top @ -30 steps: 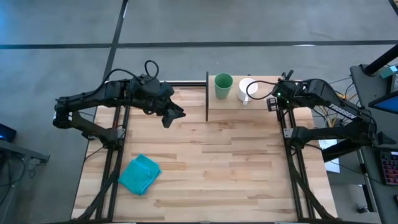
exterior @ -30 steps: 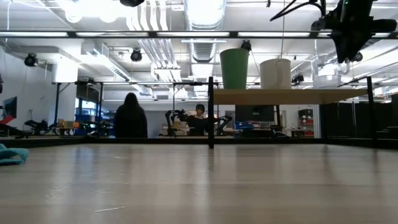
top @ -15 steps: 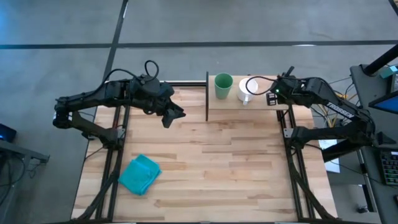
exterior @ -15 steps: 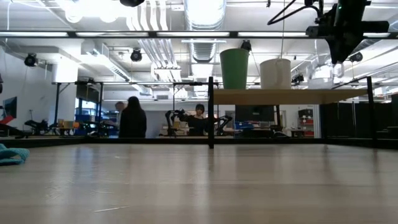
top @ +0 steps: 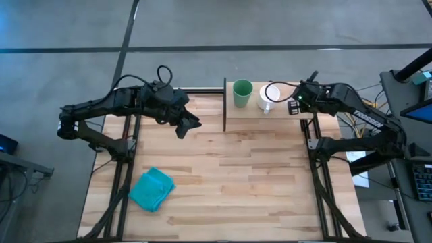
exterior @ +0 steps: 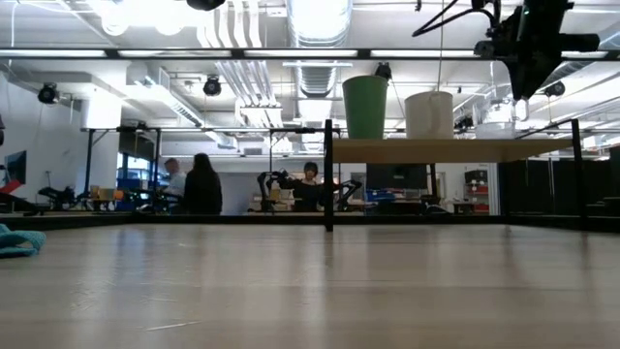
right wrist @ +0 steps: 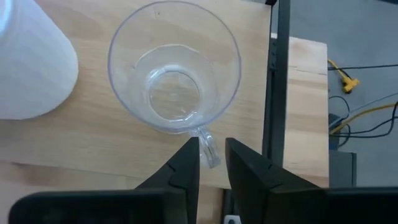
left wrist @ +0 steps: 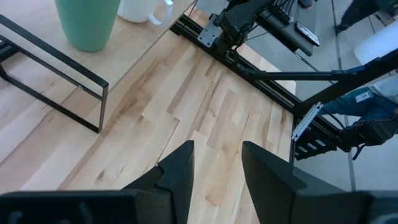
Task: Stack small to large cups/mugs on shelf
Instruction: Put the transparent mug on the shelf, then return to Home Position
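At the upper right of the high view, the right tool (right wrist: 211, 163) pinches the clear cup's (right wrist: 175, 74) handle on the shelf (top: 270, 116), beside the white mug (top: 266, 98) and green tumbler (top: 242, 93). Left tool (left wrist: 216, 163), spread, hovers over the tabletop (top: 223, 175) at upper left.

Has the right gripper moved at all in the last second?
Yes. In the low view the right gripper has shifted left toward the white mug and risen slightly above the shelf.

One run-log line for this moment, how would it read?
right gripper: around clear cup handle, above shelf | left gripper: open, waiting over table
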You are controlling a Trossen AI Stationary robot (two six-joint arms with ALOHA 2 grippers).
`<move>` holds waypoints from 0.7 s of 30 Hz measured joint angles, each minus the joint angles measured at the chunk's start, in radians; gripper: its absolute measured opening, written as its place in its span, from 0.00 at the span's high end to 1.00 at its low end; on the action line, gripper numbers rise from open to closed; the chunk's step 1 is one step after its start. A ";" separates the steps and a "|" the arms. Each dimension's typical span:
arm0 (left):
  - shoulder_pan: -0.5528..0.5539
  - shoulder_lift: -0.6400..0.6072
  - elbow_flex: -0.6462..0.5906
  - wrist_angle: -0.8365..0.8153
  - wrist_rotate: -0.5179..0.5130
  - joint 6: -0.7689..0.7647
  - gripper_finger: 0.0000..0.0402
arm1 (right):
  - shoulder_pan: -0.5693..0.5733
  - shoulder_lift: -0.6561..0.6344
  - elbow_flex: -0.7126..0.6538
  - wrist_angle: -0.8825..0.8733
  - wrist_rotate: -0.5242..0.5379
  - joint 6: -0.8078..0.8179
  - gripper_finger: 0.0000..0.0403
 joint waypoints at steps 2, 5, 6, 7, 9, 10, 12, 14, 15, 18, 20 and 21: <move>0.000 0.000 0.000 0.000 0.000 0.000 0.70 | 0.000 -0.006 0.016 -0.002 0.004 -0.010 0.81; 0.000 0.000 0.000 0.000 0.000 0.000 0.70 | 0.000 -0.017 0.054 -0.004 0.004 -0.019 0.78; 0.000 0.000 0.000 0.000 0.000 0.000 0.70 | 0.000 -0.020 0.070 -0.004 0.003 -0.020 0.78; 0.000 0.000 0.000 0.000 0.000 0.000 0.70 | 0.000 -0.024 0.088 -0.009 -0.002 -0.020 0.77; 0.000 0.000 0.000 0.000 0.000 0.000 0.70 | 0.000 -0.027 0.131 -0.032 -0.037 -0.020 0.75; 0.000 0.000 0.000 0.000 0.000 0.000 0.70 | 0.000 -0.030 0.154 -0.044 -0.063 -0.021 0.75; 0.000 0.000 0.000 0.000 0.000 0.000 0.70 | 0.000 -0.034 0.201 -0.072 -0.123 -0.023 0.74; 0.000 0.000 0.000 -0.001 0.000 0.000 0.70 | 0.001 -0.042 0.242 -0.087 -0.186 -0.023 0.74; 0.000 -0.003 0.000 -0.001 0.000 0.000 0.70 | 0.006 -0.049 0.260 -0.096 -0.218 -0.023 0.74; 0.000 -0.020 -0.001 -0.003 0.000 0.000 0.70 | 0.045 -0.076 0.305 -0.101 -0.273 -0.023 0.74; 0.000 -0.043 -0.001 -0.023 0.000 0.000 0.70 | 0.085 -0.097 0.324 -0.100 -0.281 -0.023 0.74; 0.001 -0.055 -0.001 -0.031 0.000 0.003 0.70 | 0.110 -0.107 0.330 -0.099 -0.281 -0.023 0.74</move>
